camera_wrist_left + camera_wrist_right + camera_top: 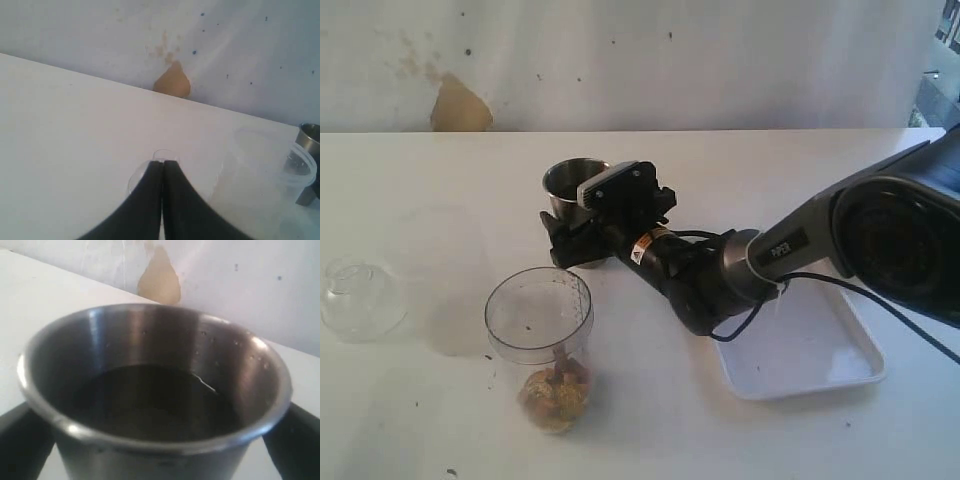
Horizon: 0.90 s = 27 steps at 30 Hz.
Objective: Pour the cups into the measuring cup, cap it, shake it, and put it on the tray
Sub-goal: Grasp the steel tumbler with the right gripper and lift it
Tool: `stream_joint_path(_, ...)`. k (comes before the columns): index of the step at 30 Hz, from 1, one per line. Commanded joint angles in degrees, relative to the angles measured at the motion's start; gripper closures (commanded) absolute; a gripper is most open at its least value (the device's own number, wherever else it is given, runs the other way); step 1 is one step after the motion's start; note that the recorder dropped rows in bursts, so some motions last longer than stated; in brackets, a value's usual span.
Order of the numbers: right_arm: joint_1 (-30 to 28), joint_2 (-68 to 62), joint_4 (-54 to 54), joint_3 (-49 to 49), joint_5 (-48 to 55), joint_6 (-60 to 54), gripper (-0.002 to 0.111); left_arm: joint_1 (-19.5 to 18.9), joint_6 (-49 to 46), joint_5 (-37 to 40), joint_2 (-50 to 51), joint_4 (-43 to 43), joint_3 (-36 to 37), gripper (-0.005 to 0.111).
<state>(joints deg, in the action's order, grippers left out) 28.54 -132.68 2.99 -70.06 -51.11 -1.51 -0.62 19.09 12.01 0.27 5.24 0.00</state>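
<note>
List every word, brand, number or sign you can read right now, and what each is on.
"PiPER": white lettering on the grey link of the right arm.
Orange-and-white sticker nearer that arm's wrist: too small to read.
Graduation marks on the measuring cup: too fine, no numbers legible.
Both wrist views: no text.

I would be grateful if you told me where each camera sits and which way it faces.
Exterior: raised in front of the table, looking down toward the wall; shows the right arm stretched to the steel tumbler.
Left wrist: low over the table, facing the wall; shows the left fingers, shut.
Right wrist: just above the steel tumbler, looking into it; the right fingers, open, flank it.
Shared: all three show the steel tumbler and the brown wall stain.
</note>
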Motion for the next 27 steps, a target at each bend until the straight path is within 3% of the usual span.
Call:
stream_joint_path(1, 0.0, 0.0, 0.6, -0.1, -0.8, 0.2, 0.016, 0.0, 0.2, -0.8, -0.3, 0.3, 0.0, 0.106)
stream_joint_path(7, 0.0, 0.0, 0.6, -0.1, -0.7, 0.2, 0.081, 0.0, 0.2, -0.8, -0.3, 0.3, 0.0, 0.106)
stream_joint_path(11, 0.0, 0.2, 0.5, -0.1, -0.2, 0.2, 0.106, 0.0, 0.2, -0.8, -0.3, 0.3, 0.0, 0.106)
stream_joint_path(23, 0.0, 7.7, 0.9, 2.2, 2.0, 0.2, 0.108, 0.0, 0.2, -0.8, -0.3, 0.3, 0.0, 0.106)
stream_joint_path(27, 0.0, 12.9, 5.2, 2.2, 7.4, 0.2, 0.108, 0.0, 0.2, -0.8, -0.3, 0.3, 0.0, 0.106)
